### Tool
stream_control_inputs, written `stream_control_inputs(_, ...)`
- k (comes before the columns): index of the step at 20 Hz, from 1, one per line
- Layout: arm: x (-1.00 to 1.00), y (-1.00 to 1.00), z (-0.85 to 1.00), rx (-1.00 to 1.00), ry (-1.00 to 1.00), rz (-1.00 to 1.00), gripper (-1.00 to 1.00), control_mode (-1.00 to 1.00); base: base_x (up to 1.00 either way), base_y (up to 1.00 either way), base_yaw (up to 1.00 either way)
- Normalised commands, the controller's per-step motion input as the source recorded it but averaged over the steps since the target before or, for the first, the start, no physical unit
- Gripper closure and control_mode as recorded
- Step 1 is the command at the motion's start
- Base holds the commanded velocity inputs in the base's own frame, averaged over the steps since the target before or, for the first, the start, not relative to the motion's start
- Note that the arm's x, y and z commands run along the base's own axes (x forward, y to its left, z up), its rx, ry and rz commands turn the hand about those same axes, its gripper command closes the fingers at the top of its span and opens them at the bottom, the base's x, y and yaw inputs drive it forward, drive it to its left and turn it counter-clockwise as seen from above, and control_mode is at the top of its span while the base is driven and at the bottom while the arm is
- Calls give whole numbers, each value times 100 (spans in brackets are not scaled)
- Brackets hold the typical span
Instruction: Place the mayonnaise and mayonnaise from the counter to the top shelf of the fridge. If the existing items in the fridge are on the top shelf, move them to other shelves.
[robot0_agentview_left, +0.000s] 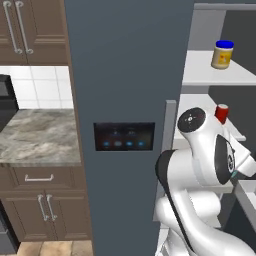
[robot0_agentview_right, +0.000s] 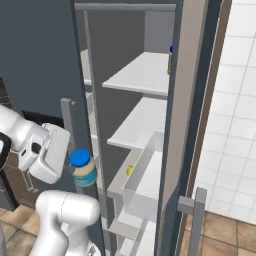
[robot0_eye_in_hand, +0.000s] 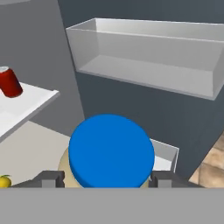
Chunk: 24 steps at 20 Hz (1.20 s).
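You are looking at the gripper (robot0_agentview_right: 75, 172) clamping a blue-lidded mayonnaise jar (robot0_agentview_right: 83, 168) between its fingers (robot0_eye_in_hand: 49, 178), holding it upright in the air just outside the open fridge (robot0_agentview_left: 125, 90), level with the lower shelves. The other mayonnaise jar (robot0_agentview_left: 222, 54) is standing on the top shelf (robot0_agentview_left: 210, 72). The red can (robot0_agentview_left: 221, 113) is sitting on the shelf below (robot0_agentview_left: 200, 107), and the yellow ball (robot0_agentview_right: 130, 170) is lying lower down.

I can read no text, brand or number anywhere in my views. The yellow label on the mayonnaise jar (robot0_agentview_left: 222, 55) on the top shelf (robot0_agentview_left: 210, 75) is too small and blurred for letters. The black panel (robot0_agentview_left: 124, 136) on the fridge door (robot0_agentview_left: 125, 65) shows blue glowing marks, not readable signs.
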Motion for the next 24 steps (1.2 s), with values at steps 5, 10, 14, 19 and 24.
stream_control_inputs(5, 0, -6, 26, 0, 0, 6, 100, -100, 1, -4, 4)
stream_control_inputs(10, 0, -11, 87, -4, -3, 23, 100, -100, 0, 0, 0)
stream_control_inputs(14, 0, -7, 99, -12, -1, 29, 100, -100, 0, 0, 0)
stream_control_inputs(19, 0, -10, 91, -17, 0, 28, 100, -100, 0, 0, 0)
stream_control_inputs(24, 3, -30, 70, -3, 7, 38, 100, -100, 0, 0, 0)
